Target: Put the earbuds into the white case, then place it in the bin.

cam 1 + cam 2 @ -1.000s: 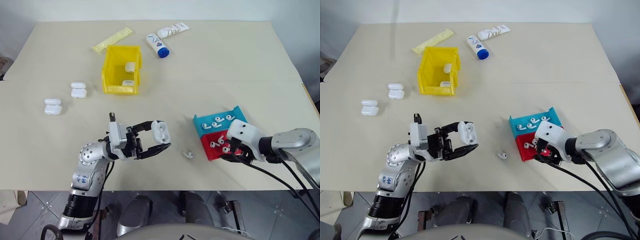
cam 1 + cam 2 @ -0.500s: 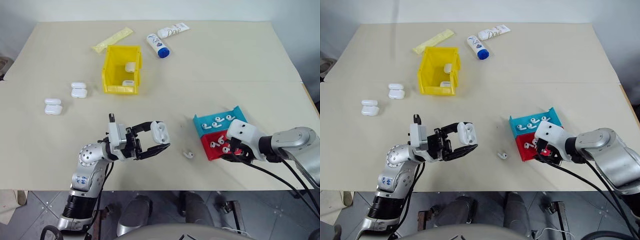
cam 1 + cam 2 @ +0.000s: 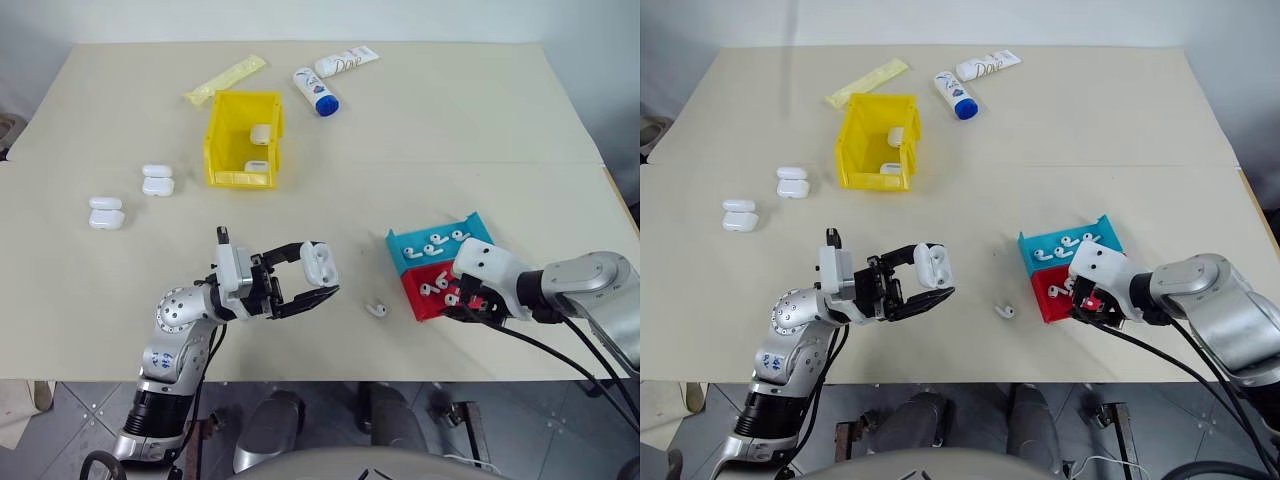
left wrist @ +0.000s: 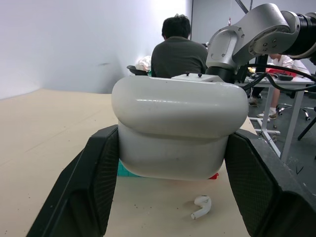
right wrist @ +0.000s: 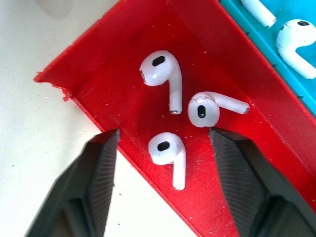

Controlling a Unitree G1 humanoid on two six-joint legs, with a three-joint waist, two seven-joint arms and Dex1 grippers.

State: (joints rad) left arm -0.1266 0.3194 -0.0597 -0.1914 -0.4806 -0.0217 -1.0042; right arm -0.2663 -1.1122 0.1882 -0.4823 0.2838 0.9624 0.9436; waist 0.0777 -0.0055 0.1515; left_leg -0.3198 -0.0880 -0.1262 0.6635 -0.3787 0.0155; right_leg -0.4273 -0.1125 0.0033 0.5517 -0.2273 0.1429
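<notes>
Left eye view: against the frame a second ago almost nothing has shifted; the right claw (image 5: 163,148) has narrowed a little over the red tray (image 3: 432,305), and the left arm has kept its place.

The left claw (image 3: 315,277) is clenched on a white case (image 3: 320,264), held above the table (image 3: 450,140) near its front edge, fingers pointing across toward the right arm. In the left wrist view the case (image 4: 180,126) sits pinched between both fingers.

The right claw tilts down into the red tray, its fingers parted and straddling one earbud (image 5: 168,155) without gripping it; two more earbuds lie just beyond it. The blue tray (image 3: 435,242) touches the red one on its far side and holds several earbuds.

A stray earbud (image 3: 376,309) lies on the table between the two arms. The bin (image 3: 243,138) stands well apart toward the far side, two cases inside. The open stretch between the left claw and the bin is bare. Two spare cases (image 3: 130,198) lie left of the bin. Two tubes (image 3: 330,80) and a yellow packet (image 3: 224,79) lie near the far edge.
</notes>
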